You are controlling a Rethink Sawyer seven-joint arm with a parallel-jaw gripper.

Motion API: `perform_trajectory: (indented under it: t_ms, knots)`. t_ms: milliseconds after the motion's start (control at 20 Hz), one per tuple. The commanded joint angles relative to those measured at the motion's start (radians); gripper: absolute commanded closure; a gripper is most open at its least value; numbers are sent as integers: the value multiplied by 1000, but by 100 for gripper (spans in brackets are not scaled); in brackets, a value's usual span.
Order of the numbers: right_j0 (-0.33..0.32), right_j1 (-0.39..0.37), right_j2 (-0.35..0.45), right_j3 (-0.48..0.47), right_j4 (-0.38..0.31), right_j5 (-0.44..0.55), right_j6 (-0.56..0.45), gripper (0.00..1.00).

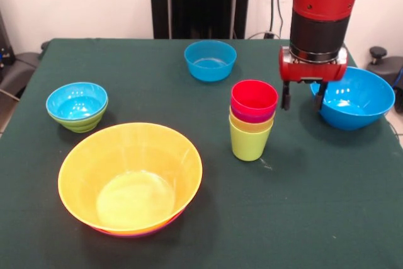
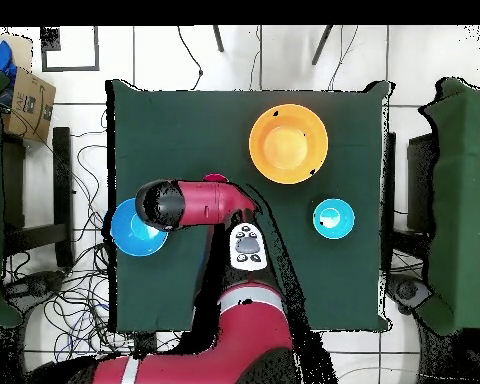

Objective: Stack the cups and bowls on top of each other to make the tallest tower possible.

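The tower (image 1: 252,121) stands right of the table's middle: a lime green cup (image 1: 249,143) lowest, then the yellow, purple and red cups (image 1: 254,97) nested in it. My gripper (image 1: 303,100) hangs just right of the tower, level with its top and at the near rim of the large blue bowl (image 1: 356,100). Its fingers are apart and hold nothing. The large yellow-orange bowl (image 1: 130,177) sits in the purple bowl, which shows only a rim (image 1: 146,232). A small blue bowl (image 1: 77,101) is nested in the small green bowl (image 1: 80,124). Another small blue bowl (image 1: 210,60) stands at the back.
The dark green table (image 1: 315,218) carries everything. In the overhead view my arm (image 2: 199,205) covers the tower except a red sliver (image 2: 215,178) and part of the large blue bowl (image 2: 132,232). The yellow-orange bowl (image 2: 288,143) and the blue-in-green pair (image 2: 333,218) show fully.
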Motion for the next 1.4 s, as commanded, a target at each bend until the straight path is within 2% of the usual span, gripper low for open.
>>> perform_trajectory:
  t_ms: [50,350,800,1000,1200,1400]
  knots:
    - [17,6,78,-49,56,139,116,0]
    - [40,-18,61,-55,80,200,132,0]
    - [71,-39,12,-115,70,316,137,0]
    - [64,-30,23,-103,76,288,131,0]
    - [28,19,62,-81,87,196,95,0]
    - [30,34,56,-101,80,197,91,0]
